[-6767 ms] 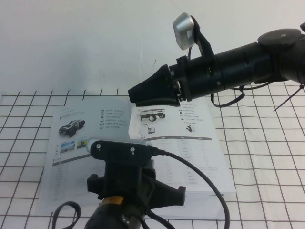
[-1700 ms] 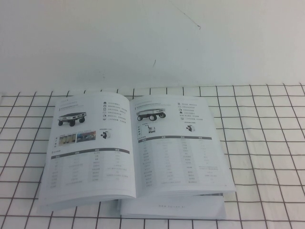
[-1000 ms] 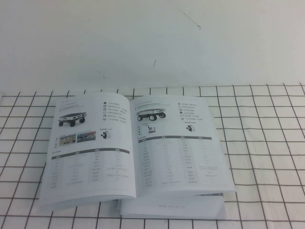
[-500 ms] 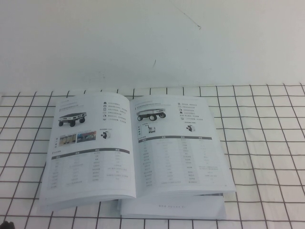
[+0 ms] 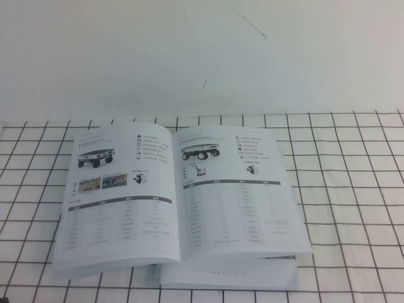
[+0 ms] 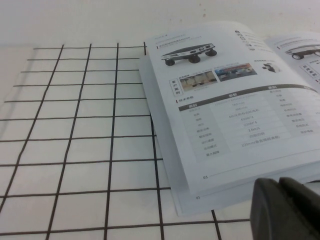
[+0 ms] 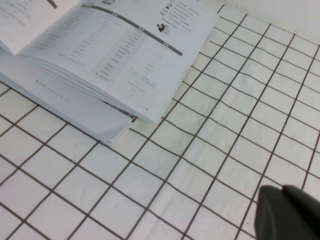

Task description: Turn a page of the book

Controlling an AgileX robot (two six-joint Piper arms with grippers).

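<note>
Book (image 5: 180,202) open on gridded tabletop (image 5: 353,189), left end effector (image 6: 285,207) and right end effector (image 7: 287,212) withdrawn

We are seeing little of own body. Left gripper (image 6: 285,207): matte black, rounded moulded bulk showing in left wrist view, thin seam running down it, soft grey sheen along upper edge. Right gripper (image 7: 290,212): same matte black, smooth rounded hump in right wrist view, faint ridge splitting it. We are finding no cables, screws or markings. High view is showing only tiny dark speck at lower left corner.
</note>
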